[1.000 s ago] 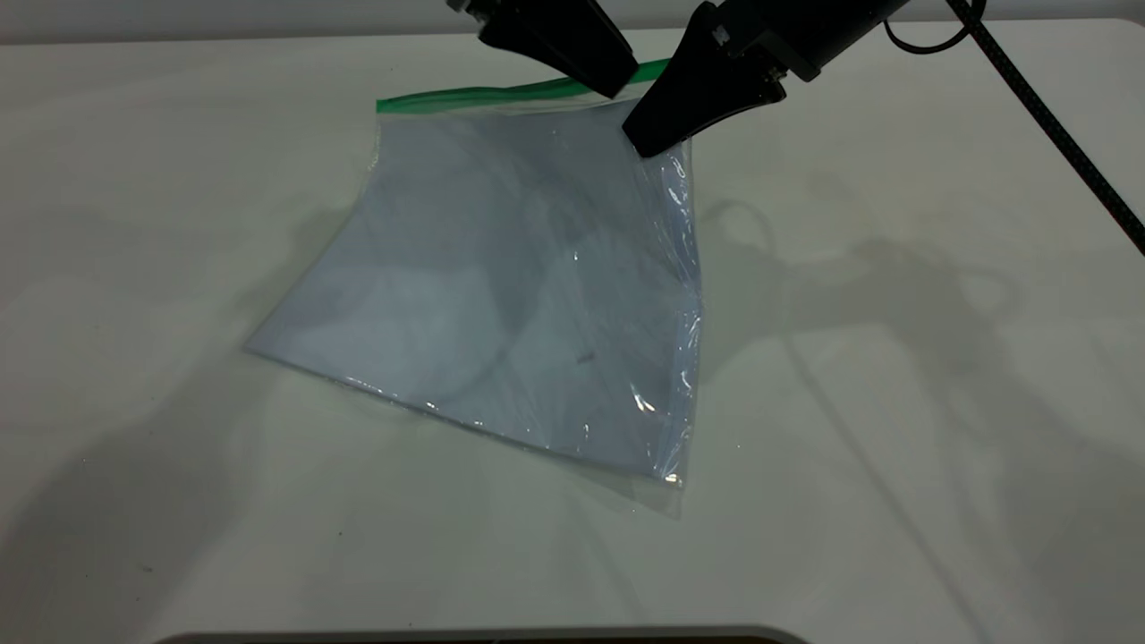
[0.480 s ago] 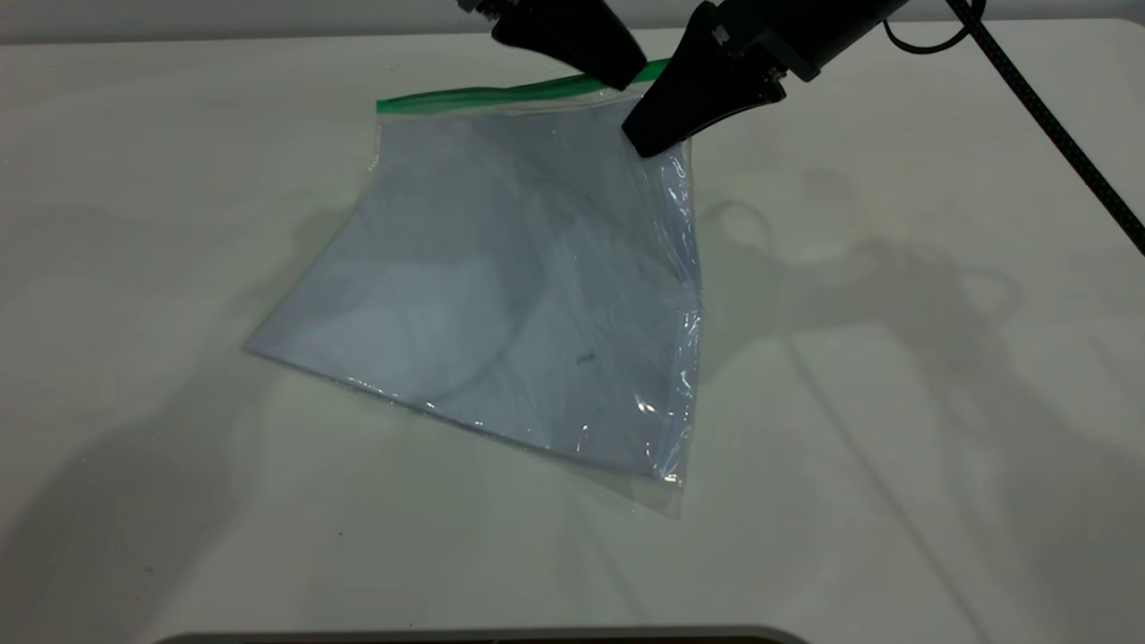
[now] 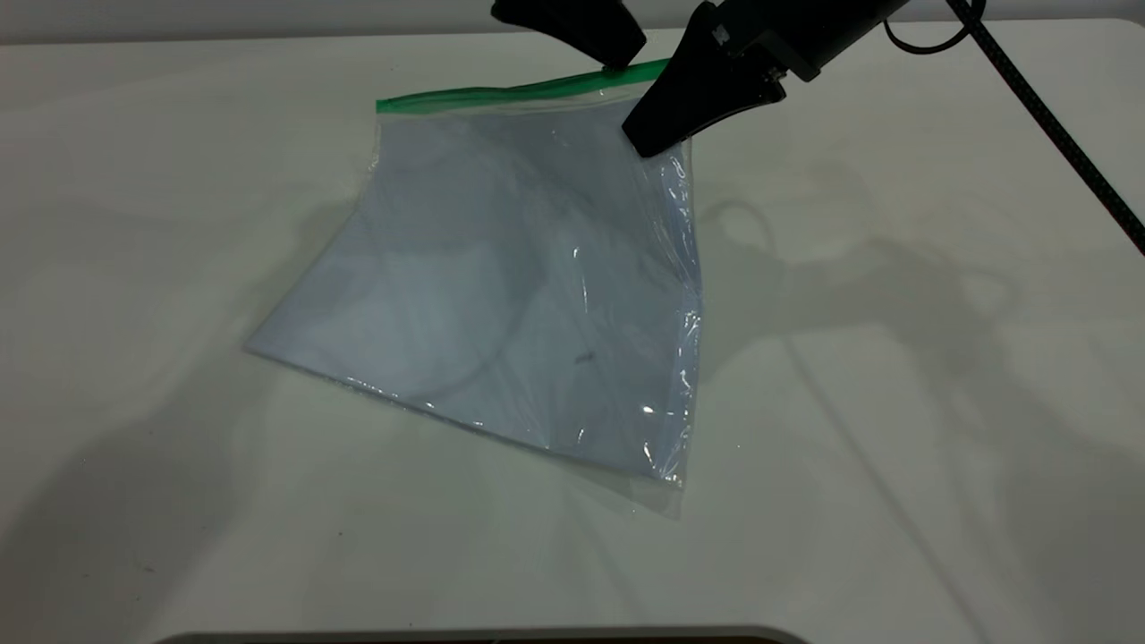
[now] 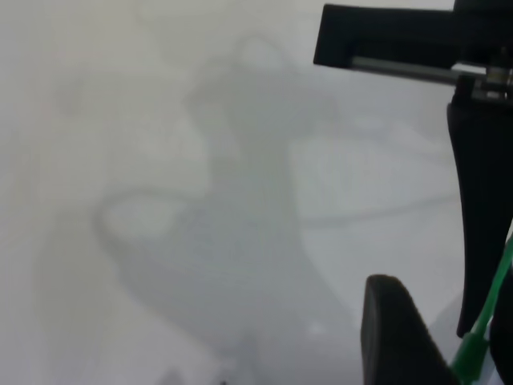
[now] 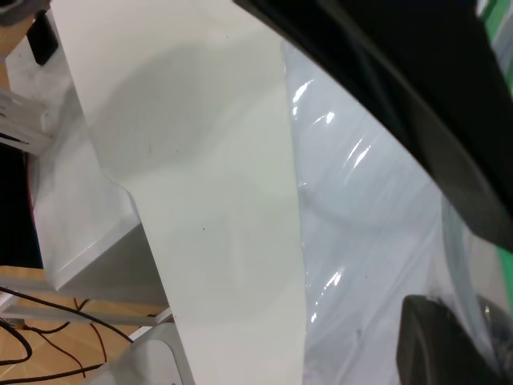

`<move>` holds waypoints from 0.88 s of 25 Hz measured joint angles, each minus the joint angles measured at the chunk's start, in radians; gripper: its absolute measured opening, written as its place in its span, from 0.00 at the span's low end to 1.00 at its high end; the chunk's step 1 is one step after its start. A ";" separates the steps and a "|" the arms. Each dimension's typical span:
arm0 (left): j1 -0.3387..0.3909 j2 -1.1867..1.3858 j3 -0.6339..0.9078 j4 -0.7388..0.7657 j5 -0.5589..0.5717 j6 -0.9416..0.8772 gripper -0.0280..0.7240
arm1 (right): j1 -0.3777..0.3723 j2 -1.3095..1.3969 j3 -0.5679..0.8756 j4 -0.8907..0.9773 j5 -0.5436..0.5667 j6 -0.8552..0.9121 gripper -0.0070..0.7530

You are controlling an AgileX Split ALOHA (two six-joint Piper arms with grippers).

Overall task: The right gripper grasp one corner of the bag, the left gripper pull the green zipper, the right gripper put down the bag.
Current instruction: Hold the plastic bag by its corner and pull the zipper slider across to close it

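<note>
Bag (image 3: 501, 286) corner pinched shut in right tool (image 3: 651, 141); left tool (image 3: 617, 64) open at green zipper (image 3: 501, 92).

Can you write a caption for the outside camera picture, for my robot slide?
Right gripper pinches the clear bag's corner while left gripper reaches the green zipper.

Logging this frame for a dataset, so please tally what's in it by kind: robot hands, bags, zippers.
Robot hands: 2, the left hand and the right hand
Bags: 1, the bag
Zippers: 1, the green zipper
Total: 4
</note>
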 joint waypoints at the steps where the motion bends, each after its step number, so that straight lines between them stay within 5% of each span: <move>1: 0.000 0.001 0.000 0.000 0.003 -0.001 0.51 | 0.000 0.000 0.000 0.000 0.000 -0.001 0.05; 10: 0.000 0.018 0.000 -0.009 0.035 -0.004 0.51 | 0.000 0.000 0.000 0.000 0.000 -0.001 0.05; 22: 0.000 0.020 0.000 -0.007 0.036 -0.005 0.36 | 0.000 0.000 0.000 0.000 0.000 -0.001 0.05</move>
